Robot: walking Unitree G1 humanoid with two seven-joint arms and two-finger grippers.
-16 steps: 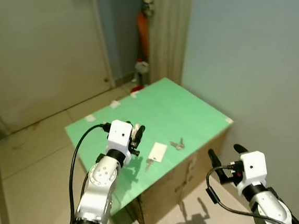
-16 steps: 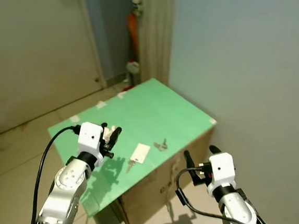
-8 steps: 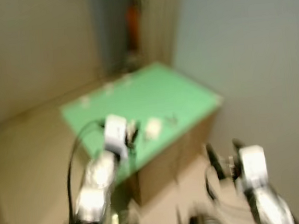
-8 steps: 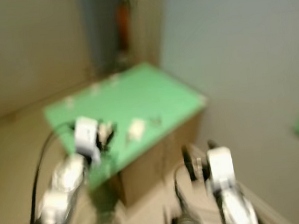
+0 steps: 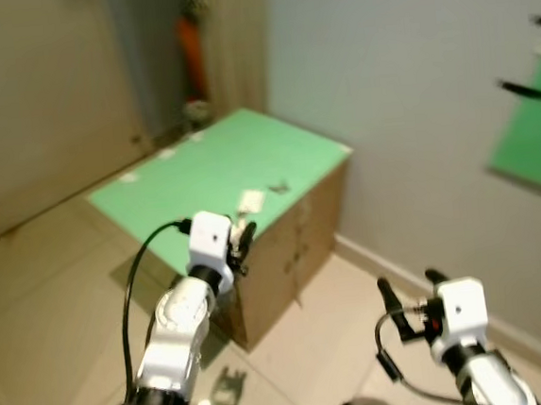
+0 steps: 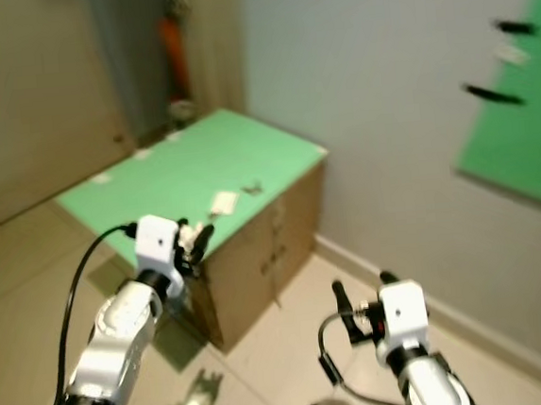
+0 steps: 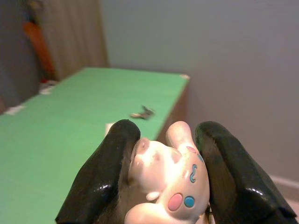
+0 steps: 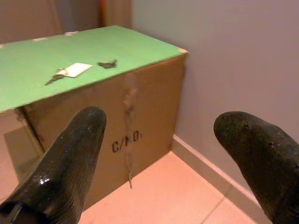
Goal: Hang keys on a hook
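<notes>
Left gripper: the left gripper (image 5: pixel 241 245) is raised at the near edge of the box, its two black fingers (image 7: pixel 106 173) clamped on a small pale figurine charm (image 7: pixel 169 175) with pink and blue dots (a keyring ornament, by the look of it; the keys themselves I cannot make out in its grasp).

Right gripper: the right gripper (image 5: pixel 408 295) hangs high over the floor, well to the right of the box, its fingers (image 8: pixel 68 164) spread wide with nothing between them.

Box: a brown cardboard box (image 8: pixel 135 112) with a flat green top (image 5: pixel 220 167) stands against the grey wall (image 5: pixel 383 79), printed letters on its side.

On the box top: a white card or tag (image 5: pixel 250 200) lies near the front right edge, with a small dark bunch of keys (image 5: pixel 276 188) just beside it, apart from both grippers.

Wall board: a green board (image 5: pixel 530 137) is fixed to the wall up at the right, with dark pegs (image 5: pixel 526 91) sticking out by its left edge (these look like the hooks, though blurred).

Floor: pale tiles (image 5: pixel 302 351), with a light skirting running along the foot of the wall.

Far corner: something orange (image 5: pixel 191 53) stands beside a curtain behind the box.
</notes>
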